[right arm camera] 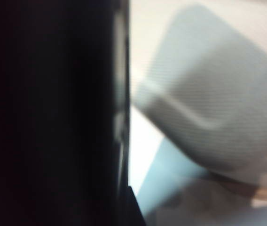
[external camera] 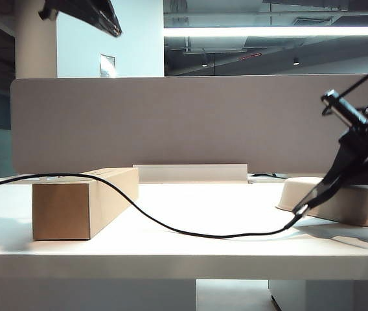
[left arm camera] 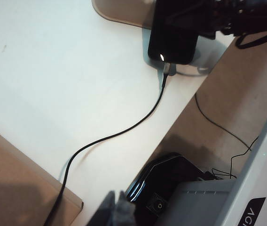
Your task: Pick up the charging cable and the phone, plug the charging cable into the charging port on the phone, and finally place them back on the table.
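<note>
Glossy black phone tilted above the white table, black charging cable plugged in.

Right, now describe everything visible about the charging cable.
The charging cable is a long, thin black cord. It comes in from the left edge of the exterior view, drapes over the cardboard box, sags onto the white table in a loose curve, then rises to its small silver-tipped plug, seated in the bottom edge of the phone. The right gripper holds the phone tilted above the table; nothing grips the cable itself.
</note>
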